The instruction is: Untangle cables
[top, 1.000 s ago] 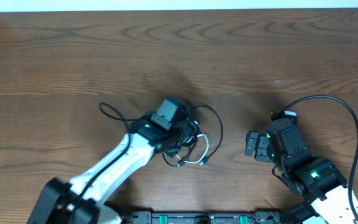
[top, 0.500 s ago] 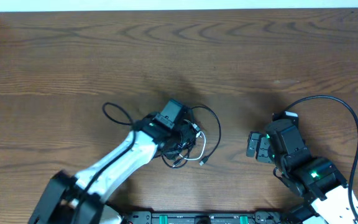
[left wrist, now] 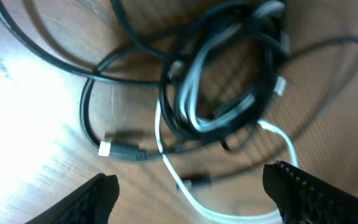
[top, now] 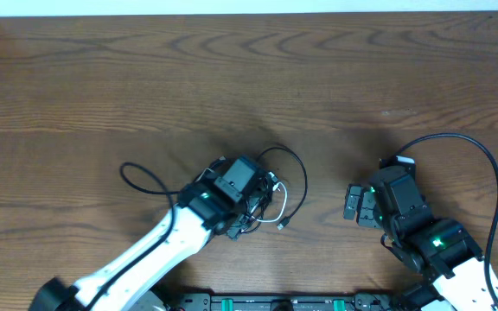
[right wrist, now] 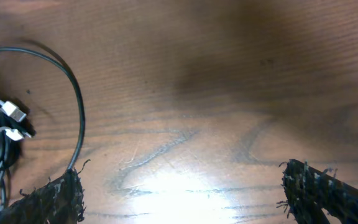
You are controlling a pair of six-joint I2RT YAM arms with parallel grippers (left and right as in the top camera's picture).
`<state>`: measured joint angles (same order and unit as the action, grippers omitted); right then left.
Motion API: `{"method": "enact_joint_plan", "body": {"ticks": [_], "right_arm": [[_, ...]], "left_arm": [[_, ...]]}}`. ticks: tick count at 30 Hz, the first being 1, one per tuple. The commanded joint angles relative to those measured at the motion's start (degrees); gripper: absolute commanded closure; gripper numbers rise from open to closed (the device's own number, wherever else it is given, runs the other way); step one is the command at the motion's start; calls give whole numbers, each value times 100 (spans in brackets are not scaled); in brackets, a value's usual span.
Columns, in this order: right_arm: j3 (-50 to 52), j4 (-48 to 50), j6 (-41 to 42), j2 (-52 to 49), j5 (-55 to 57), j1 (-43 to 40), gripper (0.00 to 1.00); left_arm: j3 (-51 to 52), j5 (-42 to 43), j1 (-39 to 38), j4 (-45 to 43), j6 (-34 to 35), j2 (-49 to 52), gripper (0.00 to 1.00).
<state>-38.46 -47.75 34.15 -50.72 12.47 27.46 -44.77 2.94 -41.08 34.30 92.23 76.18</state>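
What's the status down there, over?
Left end effector open above bundle of thin black and white cables. Right end effector open, empty, apart. Bundle not yet untangled.

Table [top: 335,69]: brown wood-grain surface, filling most of every view; bright glare patch in both wrist views.
White strip [top: 232,7]: borders the table's far edge, overhead view.

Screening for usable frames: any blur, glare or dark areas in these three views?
Overhead: sharp and evenly lit, cables readable. Left wrist: cables smeared by blur, strong glare on the table at left. Right wrist: wood grain crisp, a glare patch low in the middle, fingers dark, with little detail.
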Motion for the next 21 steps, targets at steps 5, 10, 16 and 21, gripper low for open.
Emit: {"method": "enact_joint_plan", "body": {"ticks": [5,10,16,21], "right_arm": [[-11,-177,98,9,-319,-44,1],[-11,-179,98,9,-780,-44,1],[-11,-203,105,9,-1117,-44,1],[-11,-170,483,15,-1408,-44,1]], "left_arm": [[63,-610,-42,-684,455,1163,29],[63,-903,-39,-831,332,1480,92],[-39,-874,-28,-859,-1449,1005,92],[-118,-693,98,-964,-3679,-79,92]]}}
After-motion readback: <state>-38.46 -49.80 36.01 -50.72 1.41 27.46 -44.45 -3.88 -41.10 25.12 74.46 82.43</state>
